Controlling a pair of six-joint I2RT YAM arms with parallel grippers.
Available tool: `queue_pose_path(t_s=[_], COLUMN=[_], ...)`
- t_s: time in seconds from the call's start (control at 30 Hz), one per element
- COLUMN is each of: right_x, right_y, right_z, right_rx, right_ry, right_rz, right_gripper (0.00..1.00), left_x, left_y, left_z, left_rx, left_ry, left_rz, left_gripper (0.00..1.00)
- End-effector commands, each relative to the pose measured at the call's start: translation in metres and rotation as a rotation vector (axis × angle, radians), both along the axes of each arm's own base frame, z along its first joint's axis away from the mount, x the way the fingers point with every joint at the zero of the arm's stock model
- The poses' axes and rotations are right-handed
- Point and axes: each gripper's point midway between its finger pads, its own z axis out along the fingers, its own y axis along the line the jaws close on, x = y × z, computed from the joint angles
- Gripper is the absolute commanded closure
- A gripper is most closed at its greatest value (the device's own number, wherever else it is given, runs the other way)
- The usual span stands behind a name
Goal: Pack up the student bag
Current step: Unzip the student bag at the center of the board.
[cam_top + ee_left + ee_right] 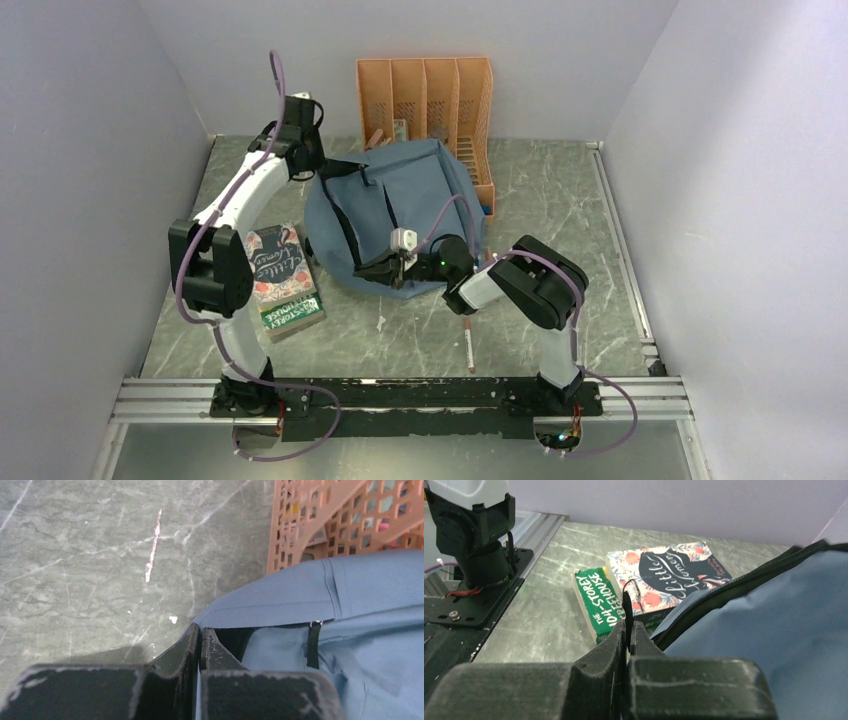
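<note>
Lower frame, top view: both arm bases stood on the rail along the near edge of the marbled green table [560, 220]. A slim pen or pencil [468, 348] lay on the bare tabletop just beyond the rail, right of centre.

Centre: the right gripper [627, 632] sat at the near rim of the student bag [400, 195]. Its jaws were pressed together on a thin black strip [626, 607] with a frayed thread at its tip, which rose from between the fingertips. The bag, dusty blue with black trim, stood bulky in the middle of the table.

Left of centre: two books lay stacked beside the bag. A floral "Little Women" paperback [272, 262] rested on a green "104-Storey Treehouse" volume [290, 315].

Upper left of the bag: the left gripper [200, 635] met the bag's far-left edge beside a black zip line. Its jaws were together; whether fabric was caught between them could not be told.

Top of frame: an orange slotted file organizer [425, 95] stood against the back wall, touching the bag's far side.
</note>
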Motion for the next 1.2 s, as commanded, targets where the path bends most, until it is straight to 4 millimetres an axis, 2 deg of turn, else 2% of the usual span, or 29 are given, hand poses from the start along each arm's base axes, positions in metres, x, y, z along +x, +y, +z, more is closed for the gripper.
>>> queue_pose_path(t_s=[0.0,0.07,0.1,0.2,0.23,0.3,0.37,0.4,0.47,0.5,0.57,0.67,0.87,1.17], right_x=[-0.009,-0.005,-0.002,0.009,0.014,0.022,0.030,0.033,0.039,0.042,0.044,0.044,0.044,0.044], right_y=[-0.007,-0.007,-0.006,-0.003,-0.001,0.002,0.006,0.007,0.009,0.010,0.012,0.014,0.014,0.014], right_z=[0.012,0.016,0.018,0.033,0.038,0.043,0.046,0.048,0.051,0.052,0.052,0.051,0.047,0.042], right_rx=[0.041,0.058,0.071,0.131,0.146,0.158,0.164,0.168,0.171,0.172,0.169,0.168,0.160,0.146], right_ry=[-0.079,-0.080,-0.062,-0.026,-0.021,-0.024,-0.023,-0.024,-0.024,-0.026,-0.027,-0.023,-0.015,-0.013], right_rz=[0.028,0.016,0.012,-0.011,-0.024,-0.044,-0.062,-0.070,-0.080,-0.083,-0.083,-0.073,-0.071,-0.074], right_gripper=[1.00,1.00,1.00,1.00,1.00,1.00,1.00,1.00,1.00,1.00,1.00,1.00,1.00,1.00], left_x=[0.033,0.030,0.026,0.007,-0.001,-0.022,-0.044,-0.057,-0.079,-0.092,-0.112,-0.133,-0.149,-0.145], left_y=[0.034,0.027,0.022,0.006,0.003,0.005,0.013,0.017,0.024,0.029,0.036,0.032,0.013,-0.013], left_z=[0.040,0.037,0.037,0.037,0.037,0.037,0.040,0.045,0.035,0.039,0.032,0.024,0.000,-0.014], left_rx=[0.019,-0.014,-0.040,-0.138,-0.165,-0.203,-0.221,-0.233,-0.248,-0.257,-0.270,-0.328,-0.405,-0.424], left_ry=[-0.139,-0.127,-0.125,-0.128,-0.131,-0.122,-0.135,-0.146,-0.125,-0.134,-0.120,-0.110,-0.029,0.016], left_rz=[0.074,0.041,0.020,-0.027,-0.032,-0.001,0.049,0.075,0.126,0.151,0.204,0.207,0.184,0.165], left_gripper=[0.95,0.93,0.88,0.68,0.58,0.46,0.40,0.40,0.40,0.39,0.39,0.39,0.41,0.39])
